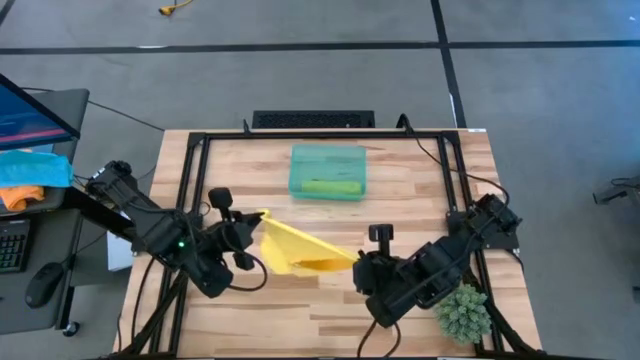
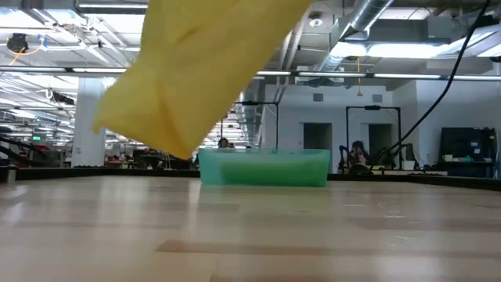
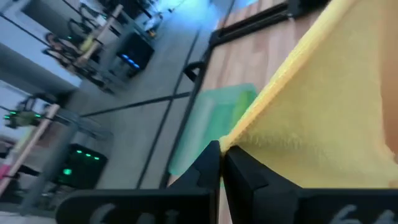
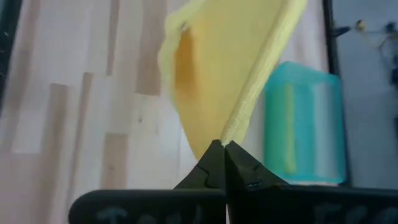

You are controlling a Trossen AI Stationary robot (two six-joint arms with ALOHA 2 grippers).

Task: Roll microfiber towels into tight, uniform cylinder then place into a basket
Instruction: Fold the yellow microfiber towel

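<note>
A yellow microfiber towel (image 1: 300, 248) hangs in the air over the table's near middle, stretched between my two grippers. My left gripper (image 1: 259, 216) is shut on its left end and my right gripper (image 1: 357, 264) on its right end. In the low view the towel (image 2: 188, 70) sags from above, clear of the wood. The teal basket (image 1: 327, 172) stands on the table's far middle, and a rolled lime green towel (image 1: 330, 187) lies inside it along its near wall. My left gripper pinches a corner of the yellow towel (image 3: 239, 142), where its hemmed edge ends, between its two shut fingers. It comes from the table's left, slanting slightly down. The hem runs straight away from the fingers. My right gripper pinches the towel's opposite corner (image 4: 229, 134) between its shut fingertips, slanting down from the table's right near side. The hemmed edge runs straight from the tips, and the cloth beside it hangs slack and folded, lifted off the table.
A small green artificial plant (image 1: 463, 312) stands at the table's near right corner, close to my right arm. A black frame (image 1: 190, 180) borders the tabletop. Blue and orange cloths (image 1: 30, 172) lie on a side desk off the left edge.
</note>
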